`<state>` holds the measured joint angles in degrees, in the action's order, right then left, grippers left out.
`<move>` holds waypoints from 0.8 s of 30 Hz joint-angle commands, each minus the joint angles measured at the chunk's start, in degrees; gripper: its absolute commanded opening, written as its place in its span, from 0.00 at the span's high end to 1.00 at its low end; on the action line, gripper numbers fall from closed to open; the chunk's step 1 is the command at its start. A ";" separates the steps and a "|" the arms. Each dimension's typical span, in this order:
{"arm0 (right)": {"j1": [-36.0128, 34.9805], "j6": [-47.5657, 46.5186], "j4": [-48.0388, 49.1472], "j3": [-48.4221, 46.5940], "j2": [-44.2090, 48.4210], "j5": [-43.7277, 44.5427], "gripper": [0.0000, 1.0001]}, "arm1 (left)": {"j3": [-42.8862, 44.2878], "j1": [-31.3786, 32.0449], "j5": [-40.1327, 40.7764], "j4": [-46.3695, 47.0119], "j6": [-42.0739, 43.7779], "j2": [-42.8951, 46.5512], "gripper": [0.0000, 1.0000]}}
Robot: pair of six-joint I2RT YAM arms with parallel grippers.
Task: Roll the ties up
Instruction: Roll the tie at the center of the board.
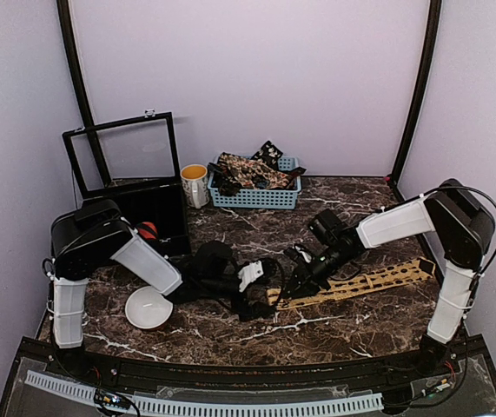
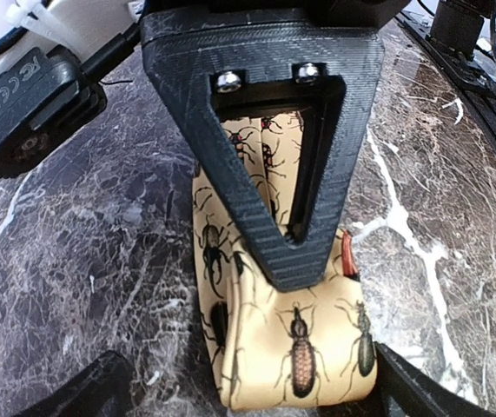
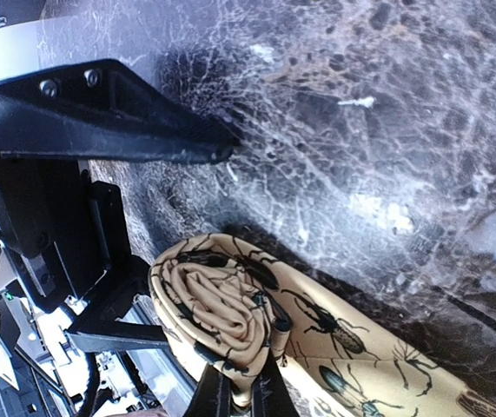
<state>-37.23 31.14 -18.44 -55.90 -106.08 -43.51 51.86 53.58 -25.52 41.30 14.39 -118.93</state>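
A mustard-tan tie [image 1: 365, 281] printed with beetles lies flat across the right of the table. Its left end is rolled into a small coil [image 3: 221, 308], also seen in the left wrist view [image 2: 295, 347]. My right gripper [image 1: 294, 287] is shut on the coil, its two thin fingertips [image 3: 217, 398] pinching the fabric from above. My left gripper [image 1: 253, 291] is open around the coil. Its fingers [image 2: 100, 387] stand wide apart on either side, the right one touching the roll. Other dark printed ties [image 1: 249, 170] lie heaped in the basket.
A pale blue basket [image 1: 256, 199] stands at the back centre, with a white and yellow cup [image 1: 195, 184] to its left. A black case with a raised lid [image 1: 126, 174] is at the back left. A white bowl [image 1: 148, 307] sits by the left arm.
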 commanded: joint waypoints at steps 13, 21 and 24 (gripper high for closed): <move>-1.45 0.52 -2.34 -1.41 0.41 2.44 1.00 | 4.63 3.11 0.87 -0.62 1.75 -9.28 0.18; -2.64 1.67 -1.50 -1.75 1.69 1.31 1.00 | 1.78 2.94 0.89 -2.16 4.73 -7.69 0.50; -2.76 2.17 -0.99 -1.43 1.97 0.64 1.00 | 1.48 2.64 0.71 -2.14 5.03 -7.24 0.63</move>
<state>-39.24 32.29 -20.12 -56.99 -105.43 -43.33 56.25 56.53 -26.55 48.05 16.91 -125.56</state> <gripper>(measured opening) 0.031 0.429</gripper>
